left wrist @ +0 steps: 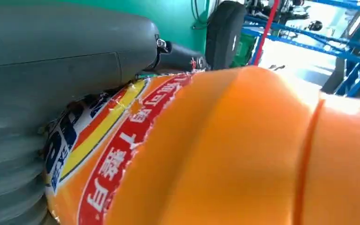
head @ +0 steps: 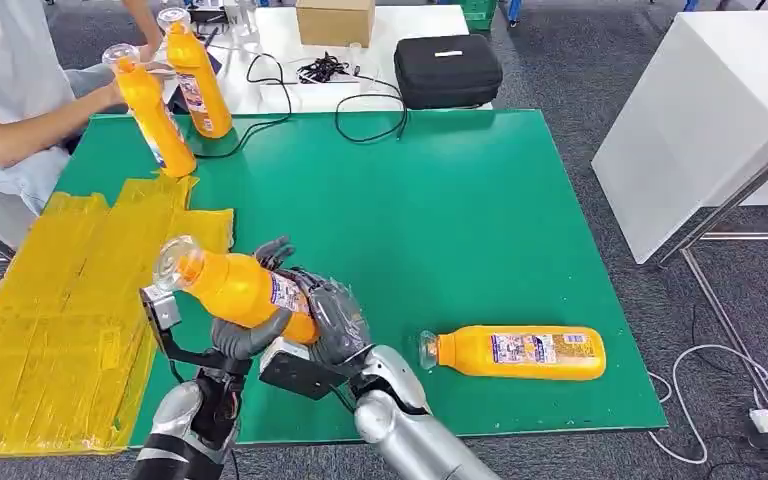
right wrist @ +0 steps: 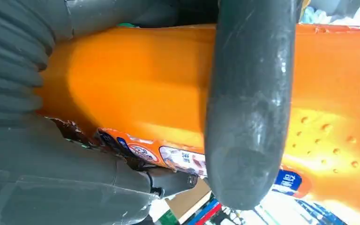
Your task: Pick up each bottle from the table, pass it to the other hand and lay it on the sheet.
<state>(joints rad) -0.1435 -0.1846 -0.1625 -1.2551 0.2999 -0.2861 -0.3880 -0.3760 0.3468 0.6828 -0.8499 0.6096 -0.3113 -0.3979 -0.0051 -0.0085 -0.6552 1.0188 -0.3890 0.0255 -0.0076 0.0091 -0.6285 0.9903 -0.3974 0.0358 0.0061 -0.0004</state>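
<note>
Both hands clasp one orange bottle (head: 235, 288) above the near part of the green table (head: 440, 210). The right hand (head: 335, 320) wraps its base end, a dark finger (right wrist: 248, 103) curling across the body. The left hand (head: 250, 335) cups it from beneath, thumb (left wrist: 65, 47) against the label. Its clear cap points toward the yellow sheet (head: 60, 310) at the table's left edge. Another bottle (head: 520, 352) lies flat right of the hands. Two more bottles (head: 175, 90) stand at the far left corner beside a person's arm (head: 40, 120).

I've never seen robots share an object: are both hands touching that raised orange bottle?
Touching. In the head view the left hand and right hand both wrap the raised bottle; each wrist view shows fingers pressed against it.
</note>
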